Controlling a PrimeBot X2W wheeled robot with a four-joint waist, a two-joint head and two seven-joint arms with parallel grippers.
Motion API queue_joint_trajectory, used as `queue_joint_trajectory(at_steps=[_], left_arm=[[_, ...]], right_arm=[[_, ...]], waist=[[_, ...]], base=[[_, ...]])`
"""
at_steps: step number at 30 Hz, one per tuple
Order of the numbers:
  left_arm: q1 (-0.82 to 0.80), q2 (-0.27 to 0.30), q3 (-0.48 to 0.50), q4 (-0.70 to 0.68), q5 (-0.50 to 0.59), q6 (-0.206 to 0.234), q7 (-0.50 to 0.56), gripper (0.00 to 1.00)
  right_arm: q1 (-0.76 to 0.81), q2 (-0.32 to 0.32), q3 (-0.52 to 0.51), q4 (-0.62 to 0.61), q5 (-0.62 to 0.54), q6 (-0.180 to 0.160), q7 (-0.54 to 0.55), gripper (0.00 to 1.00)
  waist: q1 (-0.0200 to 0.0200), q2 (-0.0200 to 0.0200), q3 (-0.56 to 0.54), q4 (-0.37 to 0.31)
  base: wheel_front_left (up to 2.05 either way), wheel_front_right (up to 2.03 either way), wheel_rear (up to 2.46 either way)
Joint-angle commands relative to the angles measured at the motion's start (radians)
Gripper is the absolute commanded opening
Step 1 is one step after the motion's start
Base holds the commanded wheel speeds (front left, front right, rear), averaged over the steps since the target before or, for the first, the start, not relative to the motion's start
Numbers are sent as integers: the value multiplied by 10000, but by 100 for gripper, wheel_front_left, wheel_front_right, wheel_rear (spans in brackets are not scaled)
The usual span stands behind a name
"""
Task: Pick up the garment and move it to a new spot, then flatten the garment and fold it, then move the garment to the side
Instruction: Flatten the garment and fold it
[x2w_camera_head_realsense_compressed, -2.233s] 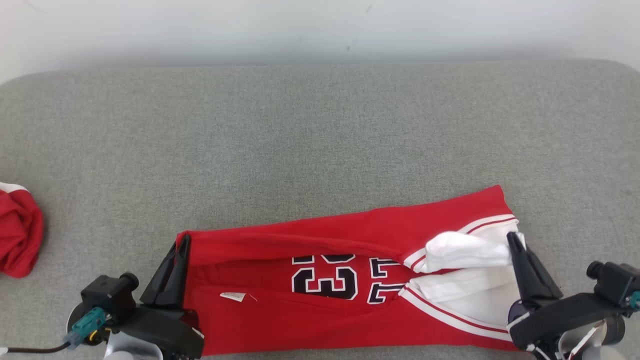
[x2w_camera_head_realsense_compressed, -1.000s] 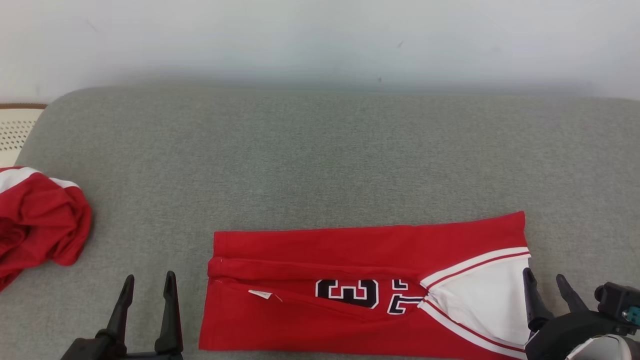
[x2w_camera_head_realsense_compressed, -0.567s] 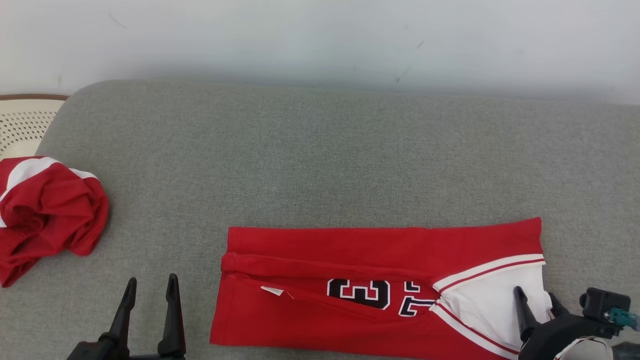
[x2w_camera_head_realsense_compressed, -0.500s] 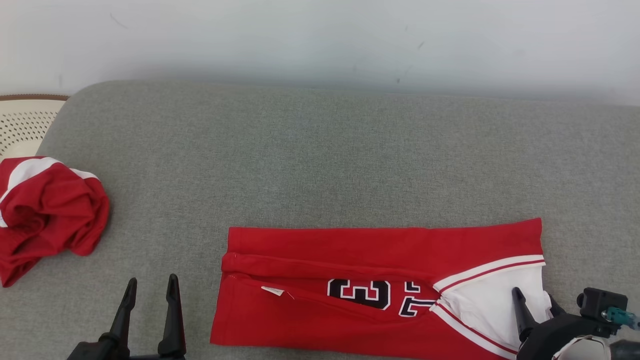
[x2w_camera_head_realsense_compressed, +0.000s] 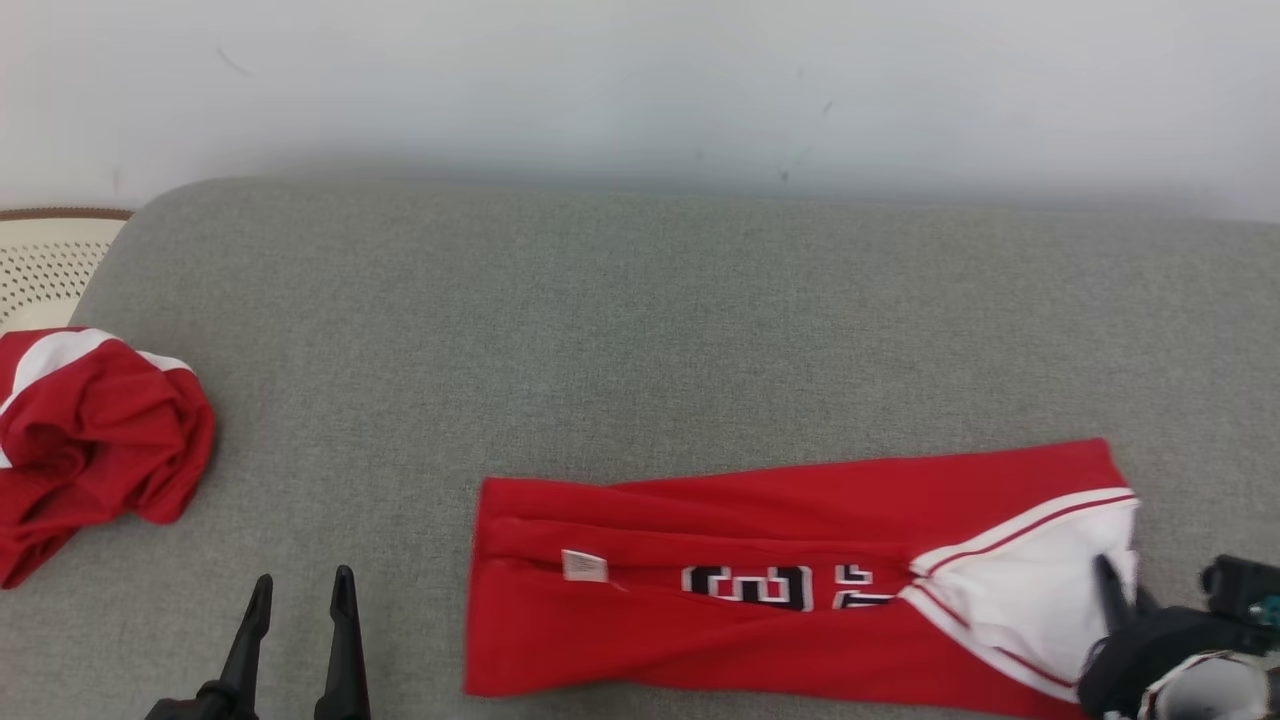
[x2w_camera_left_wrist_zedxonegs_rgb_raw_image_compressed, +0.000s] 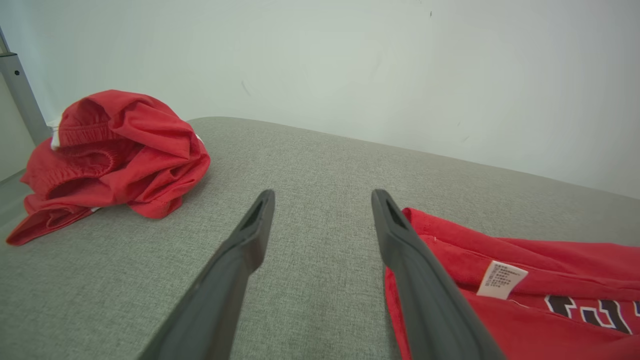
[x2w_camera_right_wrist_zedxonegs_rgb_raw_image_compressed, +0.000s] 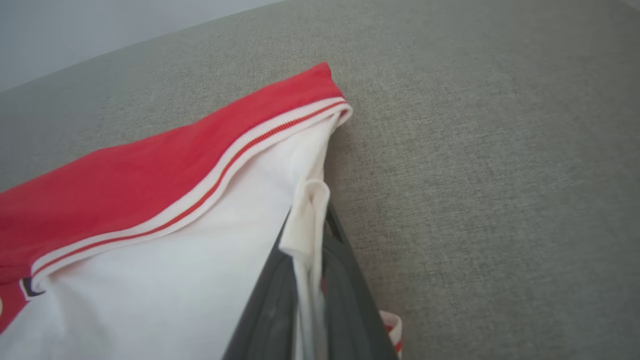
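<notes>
Jersey pinched at its white end, left pincer spread

Folded lengthwise into a long strip, the red garment (x2w_camera_head_realsense_compressed: 700, 640) lay across the near part of the grey cushion (x2w_camera_head_realsense_compressed: 640, 330), its far edge slanting a little away toward the robot's right. A white care tag (x2w_camera_head_realsense_compressed: 583, 565) showed near the strip's left end, and black-and-white numerals (x2w_camera_head_realsense_compressed: 765, 587) peeked out along the middle fold. The right end was a white panel (x2w_camera_head_realsense_compressed: 1010, 610) bordered by a striped band.

The right gripper (x2w_camera_head_realsense_compressed: 1118, 590) sat at that white end, blurred in the head view. From the right wrist, its dark fingers (x2w_camera_right_wrist_zedxonegs_rgb_raw_image_compressed: 350, 300) were pressed together on a narrow fold of the white fabric (x2w_camera_right_wrist_zedxonegs_rgb_raw_image_compressed: 307, 220), which rose between them and curled over at the tips (the red hem ran off to the far corner behind it).

The left gripper (x2w_camera_head_realsense_compressed: 302, 577) stood on the near left, fingers spread and holding nothing. In the left wrist view its right finger (x2w_camera_left_wrist_zedxonegs_rgb_raw_image_compressed: 415, 280) overlapped the garment's left edge, though whether it touched the cloth could not be told.

Well apart on the left, a second red garment (x2w_camera_head_realsense_compressed: 95, 440) lay crumpled at the cushion's end, just beside a cream perforated basket (x2w_camera_head_realsense_compressed: 45, 260). A pale wall (x2w_camera_head_realsense_compressed: 640, 80) ran behind the cushion.
</notes>
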Motion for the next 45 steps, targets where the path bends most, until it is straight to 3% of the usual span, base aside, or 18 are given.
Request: queue_joint_trajectory(at_steps=[1, 8, 17, 33, 38, 45], left_arm=[[117, -35, 73, 14, 102, -36, -50, 100], [327, -160, 216, 2, 144, -137, -50, 100], [403, -292, 398, 25, 203, -229, -50, 100], [440, -405, 564, 200, 294, -531, -51, 100], [368, -438, 496, 261, 326, -561, -51, 100], [68, -496, 212, 434, 352, -583, -51, 100]], right_arm=[[-51, -333, -276, 105, -70, -10, -147, 0], [-45, -856, -989, 100, -86, -10, -210, 0], [143, -436, -470, -1160, 561, -10, 154, 0], [1390, 498, 1772, -5852, 2293, -4, 1961, 0], [1363, 742, 2273, -6305, 2217, -4, 2312, 0], [978, 1134, 3257, -5817, 1936, -4, 2237, 0]], waist=[[0, 0, -90, -86], [0, 0, -218, -360], [0, 0, -240, -692], [0, 0, -427, -537], [0, 0, -427, -274], [0, 0, -416, 320]], base=[[0, 0, 0], [0, 0, 0], [0, 0, 0], [0, 0, 0], [0, 0, 0], [0, 0, 0]])
